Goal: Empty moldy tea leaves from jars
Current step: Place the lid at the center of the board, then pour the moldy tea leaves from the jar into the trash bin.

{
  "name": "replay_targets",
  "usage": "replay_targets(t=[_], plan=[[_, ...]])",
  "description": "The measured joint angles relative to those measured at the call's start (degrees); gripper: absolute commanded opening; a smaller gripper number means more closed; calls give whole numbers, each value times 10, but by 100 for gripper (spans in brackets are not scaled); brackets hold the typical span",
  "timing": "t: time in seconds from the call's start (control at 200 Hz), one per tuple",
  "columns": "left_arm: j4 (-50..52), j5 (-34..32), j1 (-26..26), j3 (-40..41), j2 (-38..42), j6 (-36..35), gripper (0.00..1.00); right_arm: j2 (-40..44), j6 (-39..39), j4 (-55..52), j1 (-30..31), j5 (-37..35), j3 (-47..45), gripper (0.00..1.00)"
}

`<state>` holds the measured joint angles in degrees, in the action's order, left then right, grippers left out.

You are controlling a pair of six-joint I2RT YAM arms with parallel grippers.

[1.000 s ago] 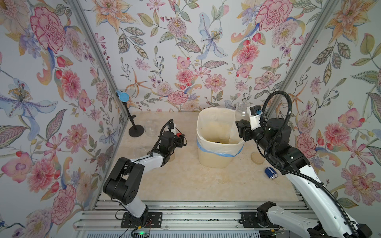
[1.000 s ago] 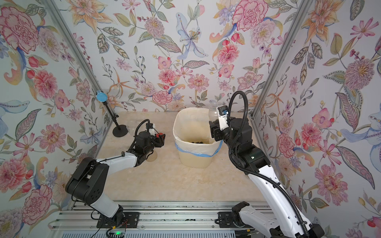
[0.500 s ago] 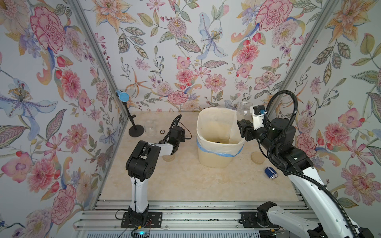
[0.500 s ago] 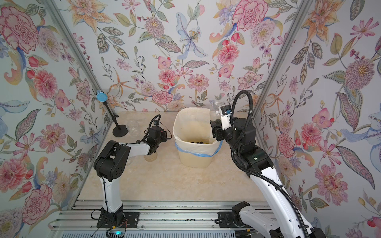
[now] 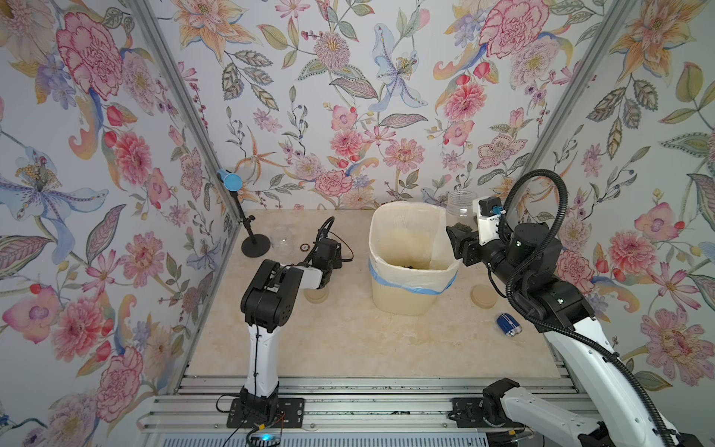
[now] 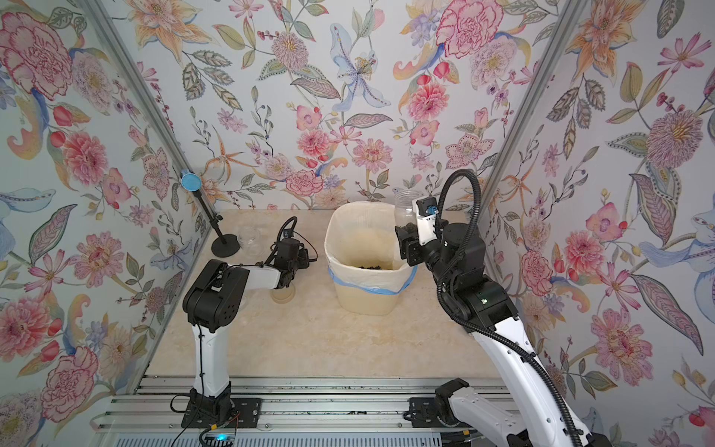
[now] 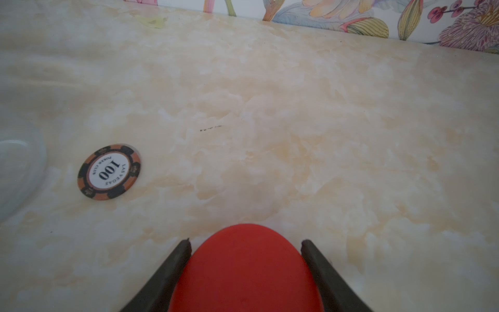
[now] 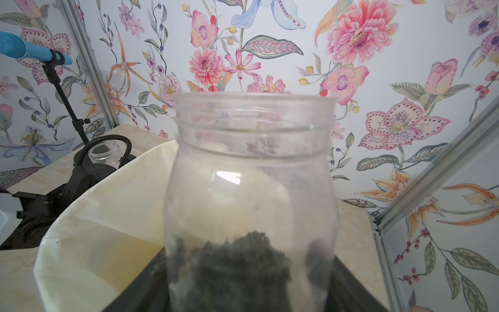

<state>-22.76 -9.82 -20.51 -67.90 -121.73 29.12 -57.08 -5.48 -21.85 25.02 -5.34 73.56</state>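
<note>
surface: beige marble tabletop (image 5: 348, 340), floral walls (image 5: 348, 96) on three sides
bin (image 5: 410, 294): cream, white liner, mid-table; a few dark bits at its bottom
right gripper (image 5: 461, 237): fingers clamped on the base of the open jar (image 8: 251, 189), which is upright, raised, just right of the bin's rim
tea leaves (image 8: 237, 259): dark heap in the bottom of that jar
left gripper (image 7: 245, 240): fingers pinching the red cap (image 7: 245, 270), low over the table left of the bin; can't tell if a jar is under it
empty jar (image 5: 281, 240): lidless, far left, by the mic stand (image 5: 255, 245); poker chip (image 7: 109, 172) just beside it
lids: beige lid (image 5: 316, 295) left of the bin, second beige lid (image 5: 483, 296) right of it
</note>
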Motion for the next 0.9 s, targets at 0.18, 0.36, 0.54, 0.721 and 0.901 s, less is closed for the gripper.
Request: replay_targets(t=[0.18,0.36,0.54,0.721,0.901], plan=[[14,9,2,-7,-2,6,95,1,0,-8,0,6,0,51],[13,22,2,-6,-2,0,100,-2,-3,-15,-4,9,0,52],[25,46,5,12,42,-4,100,-23,-19,-22,-8,16,6,52],[36,103,23,14,170,-4,100,-50,-53,-41,-8,19,21,51],[-13,193,44,-7,247,5,100,-81,-111,-64,0,6,38,52]])
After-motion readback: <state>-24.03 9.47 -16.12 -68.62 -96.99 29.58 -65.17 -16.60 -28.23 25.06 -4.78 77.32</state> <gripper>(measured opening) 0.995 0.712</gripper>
